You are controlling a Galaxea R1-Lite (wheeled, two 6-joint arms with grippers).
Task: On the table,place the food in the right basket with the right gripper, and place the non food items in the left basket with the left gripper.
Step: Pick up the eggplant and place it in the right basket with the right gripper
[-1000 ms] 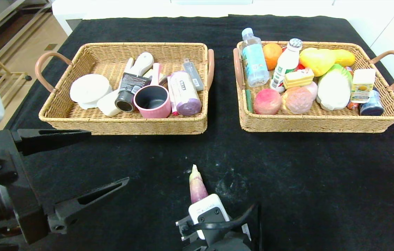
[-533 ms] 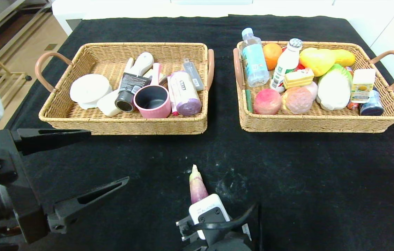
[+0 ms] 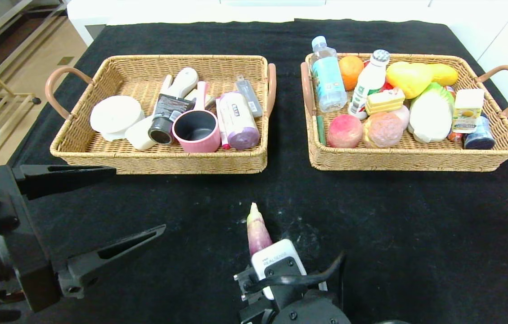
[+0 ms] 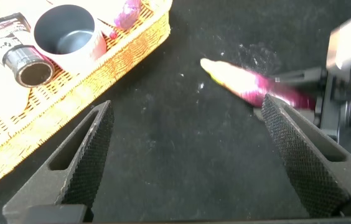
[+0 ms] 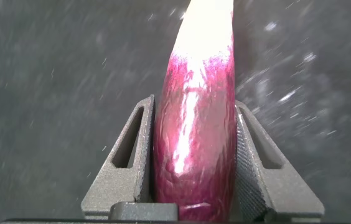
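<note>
Here the eggplant [image 5: 194,124] is clamped lengthwise in the right gripper [image 5: 194,162] over the near table [image 3: 393,234]; it could be dropped short of the right basket [image 3: 415,157] (glossy skin). The left gripper [image 3: 101,211] is held apart.

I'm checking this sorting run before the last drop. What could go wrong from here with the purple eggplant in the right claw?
1. The right gripper clamps the long purple eggplant near one end, with much of it sticking out past the fingers, so it might pivot or slip in transit.
2. The tan wicker right basket is already crowded with food, so the eggplant may perch on top or roll over the rim.
3. The open left gripper hovers nearby; their paths might cross.
</note>
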